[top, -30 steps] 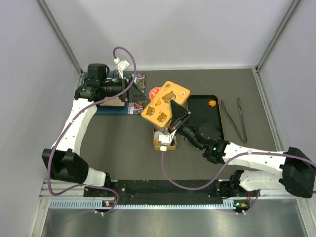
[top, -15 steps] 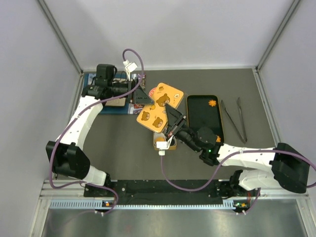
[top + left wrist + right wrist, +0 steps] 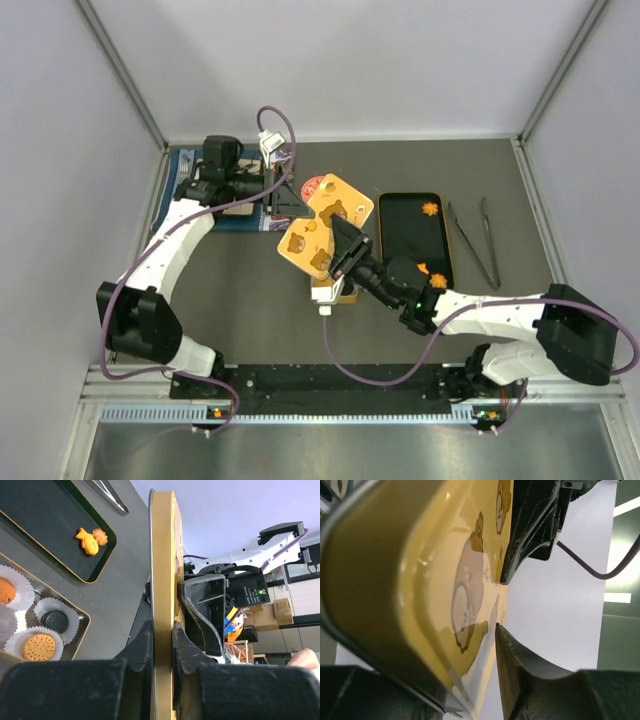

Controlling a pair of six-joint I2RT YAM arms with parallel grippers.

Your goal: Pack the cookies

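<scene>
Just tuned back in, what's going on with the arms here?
The left arm holds the yellow bear-print lid raised and tilted near the open box: the left pincer clamps one rim, the right pincer is letting go of the other side. In the box, cookies sit in white paper cups, including a black cookie. Orange cookies lie on the black tray, so packing isn't finished.

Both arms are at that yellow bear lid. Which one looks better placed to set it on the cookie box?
Probably the left. The right end effector is letting go of the lid; the left end effector clamps the lid's far edge.
</scene>
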